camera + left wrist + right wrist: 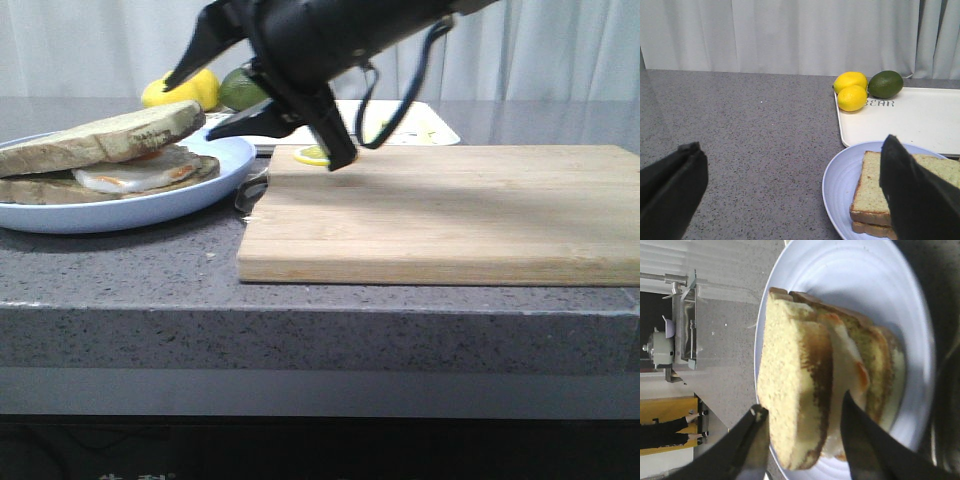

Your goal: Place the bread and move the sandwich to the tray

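The bread [100, 135] lies tilted as the top slice on the sandwich, over the fried egg [130, 175] and a lower toast slice, on the round pale blue plate [130, 210]. My right gripper [186, 110] is open, with one finger above and one below the bread's near edge. In the right wrist view the fingers [803, 405] stand on either side of the bread [785, 380] with gaps. My left gripper [790, 145] is open and empty over the counter, beside the plate [840, 185]. The white tray [905, 115] lies behind the plate.
Two lemons [851, 90] and an avocado [885, 84] sit at the tray's far corner. A wooden cutting board [450, 215] with a lemon slice [312, 155] lies right of the plate. A metal object [252, 188] lies between plate and board.
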`<action>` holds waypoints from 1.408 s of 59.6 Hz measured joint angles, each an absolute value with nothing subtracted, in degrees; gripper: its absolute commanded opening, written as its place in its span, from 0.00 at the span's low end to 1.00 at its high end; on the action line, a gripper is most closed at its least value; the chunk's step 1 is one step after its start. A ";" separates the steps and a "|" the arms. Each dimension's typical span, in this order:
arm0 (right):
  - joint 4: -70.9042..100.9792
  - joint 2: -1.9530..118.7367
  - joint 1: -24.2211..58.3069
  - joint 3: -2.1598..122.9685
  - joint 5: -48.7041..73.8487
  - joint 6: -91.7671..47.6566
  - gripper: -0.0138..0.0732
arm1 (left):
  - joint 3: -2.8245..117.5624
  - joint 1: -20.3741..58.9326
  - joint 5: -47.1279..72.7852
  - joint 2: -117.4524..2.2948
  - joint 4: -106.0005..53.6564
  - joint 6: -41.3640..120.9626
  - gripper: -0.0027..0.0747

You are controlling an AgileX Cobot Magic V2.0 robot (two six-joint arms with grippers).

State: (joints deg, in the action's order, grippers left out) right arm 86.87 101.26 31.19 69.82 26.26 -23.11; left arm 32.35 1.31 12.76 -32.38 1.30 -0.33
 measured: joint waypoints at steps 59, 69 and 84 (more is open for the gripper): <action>22.62 47.03 3.23 52.42 37.83 -23.55 0.08 | 32.35 1.31 12.76 -32.38 1.30 -0.33 0.91; 24.81 34.52 4.53 39.44 28.94 -23.54 0.08 | 32.35 1.31 12.76 -32.38 1.30 -0.33 0.91; 30.28 19.22 4.67 21.76 21.71 -23.54 0.08 | 32.35 1.31 12.76 -32.38 1.30 -0.33 0.91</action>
